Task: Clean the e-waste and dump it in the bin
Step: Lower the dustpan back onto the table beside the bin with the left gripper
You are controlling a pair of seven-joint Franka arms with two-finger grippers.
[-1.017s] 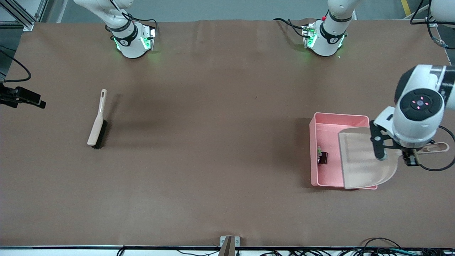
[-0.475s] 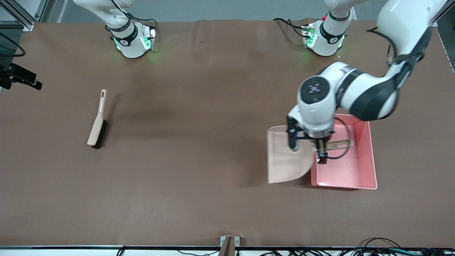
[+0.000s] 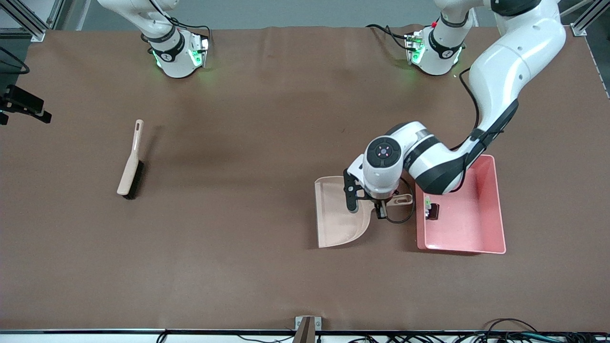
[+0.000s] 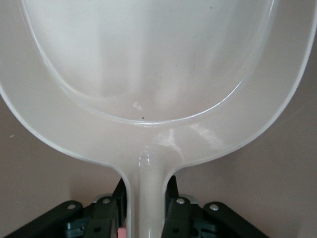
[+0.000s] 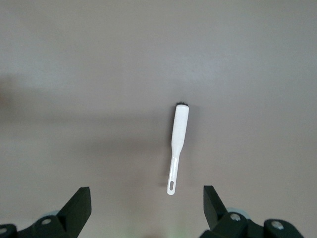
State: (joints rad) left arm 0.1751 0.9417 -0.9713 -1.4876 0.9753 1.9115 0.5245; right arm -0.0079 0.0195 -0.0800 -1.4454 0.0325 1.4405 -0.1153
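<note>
My right end effector [image 5: 143,210] waits wide open, empty, high over the brush [image 3: 130,164]. My left end effector [image 3: 380,206] clamps the dustpan [image 3: 339,214] handle beside the bin [image 3: 495,200] (emptied, I judge); e-waste [image 3: 432,209] lies inside.

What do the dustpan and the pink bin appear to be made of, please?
The dustpan looks like smooth, glossy beige plastic: light glints on its moulded curves and rim. The bin seems to be pink plastic with a duller, slightly speckled finish and thin, upright moulded walls. Neither can be confirmed by sight alone.
</note>
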